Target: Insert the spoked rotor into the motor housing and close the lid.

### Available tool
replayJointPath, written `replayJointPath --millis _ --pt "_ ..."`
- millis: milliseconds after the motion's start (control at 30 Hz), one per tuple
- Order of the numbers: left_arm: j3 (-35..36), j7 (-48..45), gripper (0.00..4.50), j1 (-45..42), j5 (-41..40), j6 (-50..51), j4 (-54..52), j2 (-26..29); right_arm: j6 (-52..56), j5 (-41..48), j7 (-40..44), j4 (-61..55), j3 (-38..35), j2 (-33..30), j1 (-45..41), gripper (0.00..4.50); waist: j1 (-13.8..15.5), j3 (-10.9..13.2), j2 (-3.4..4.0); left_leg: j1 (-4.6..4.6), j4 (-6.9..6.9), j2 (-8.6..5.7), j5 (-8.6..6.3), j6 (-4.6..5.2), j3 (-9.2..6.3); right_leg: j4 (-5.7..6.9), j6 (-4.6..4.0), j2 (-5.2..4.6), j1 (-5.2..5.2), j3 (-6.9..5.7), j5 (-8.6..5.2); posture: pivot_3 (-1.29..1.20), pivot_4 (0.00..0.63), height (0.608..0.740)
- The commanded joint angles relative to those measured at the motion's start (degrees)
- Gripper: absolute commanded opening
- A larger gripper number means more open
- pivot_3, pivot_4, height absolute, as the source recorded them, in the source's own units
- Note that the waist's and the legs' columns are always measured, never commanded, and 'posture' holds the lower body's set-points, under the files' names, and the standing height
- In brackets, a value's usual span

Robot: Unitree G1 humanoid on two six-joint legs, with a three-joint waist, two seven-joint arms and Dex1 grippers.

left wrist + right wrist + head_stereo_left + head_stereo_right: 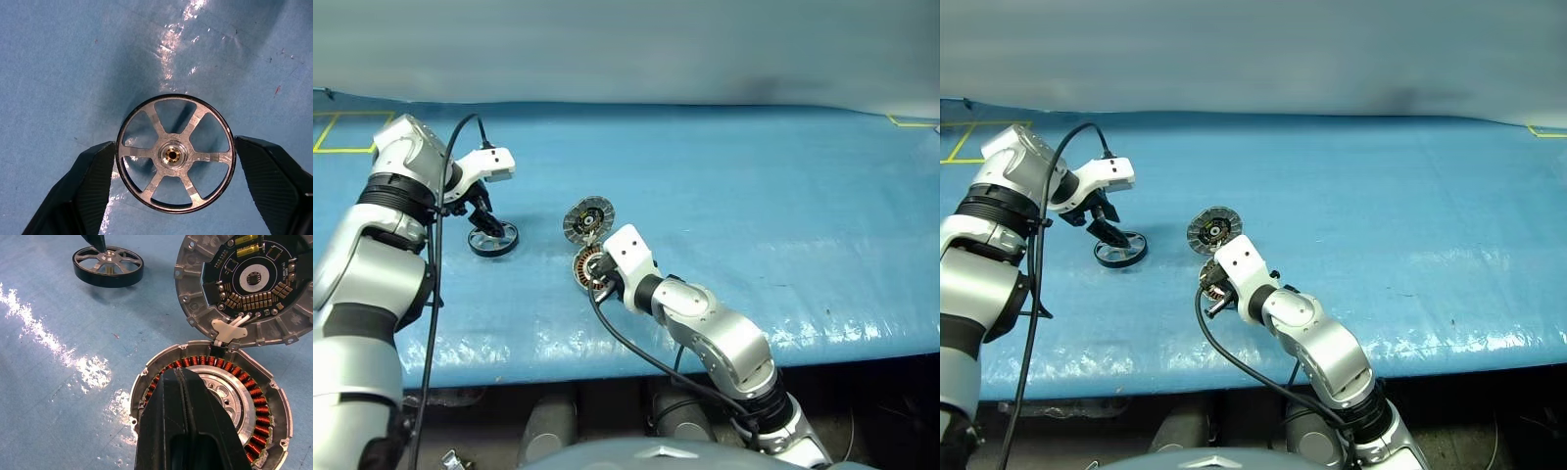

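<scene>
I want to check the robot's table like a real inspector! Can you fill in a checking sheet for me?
Surface: blue sheet, shiny in patches.
Job's things: spoked rotor lies flat; motor housing open, copper windings showing; lid swung back, inner face up.
Clutter: nothing seen.
Grippers: left tool straddles the rotor, fingers either side; right tool shut, resting over the housing.
Cables: black cable on the left arm, another under the right arm.
Surroundings: yellow tape marks at the corners.

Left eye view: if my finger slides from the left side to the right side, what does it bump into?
Left gripper → spoked rotor → lid, lying open → right gripper, resting on the motor housing.
</scene>
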Motion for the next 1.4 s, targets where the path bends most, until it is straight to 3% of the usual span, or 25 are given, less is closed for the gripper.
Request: replayJointPath --millis 33,533,800,1400 --pt "0.20 -0.48 2.58 -1.46 1.47 -0.38 0.05 1.36 -1.75 0.23 0.01 -0.42 -0.18 0.56 -0.15 0.00 0.00 0.00 0.00 0.00 0.04 0.00 0.00 0.00 0.00 0.02 0.00 0.00 0.00 0.00 0.00 0.00 0.150 0.740" --pt "-0.82 -0.03 2.58 -0.33 5.45 3.31 0.47 1.71 -2.69 0.19 0.00 0.50 -0.38 0.60 0.09 0.00 0.06 0.01 -0.01 0.02 0.83 0.00 -0.01 0.03 0.00 0.70 0.28 0.05 0.06 0.04 -0.15 0.00 0.150 0.740" --pt "0.66 1.58 2.58 0.84 3.67 5.75 -0.60 -0.17 -3.43 0.02 0.35 1.39 0.11 0.77 -0.45 0.00 0.04 0.01 -0.01 0.01 0.86 0.01 -0.01 0.04 -0.02 0.74 0.23 0.08 0.06 0.07 -0.10 0.00 0.150 0.740" --pt "-0.84 2.62 2.58 -1.95 4.58 -17.91 3.89 -0.35 -3.45 -0.47 -0.93 0.35 -0.72 0.53 1.16 0.00 0.09 0.00 -0.01 0.01 0.85 0.01 -0.01 0.04 0.00 0.74 0.05 0.08 0.04 0.08 0.00 0.00 0.150 0.740"
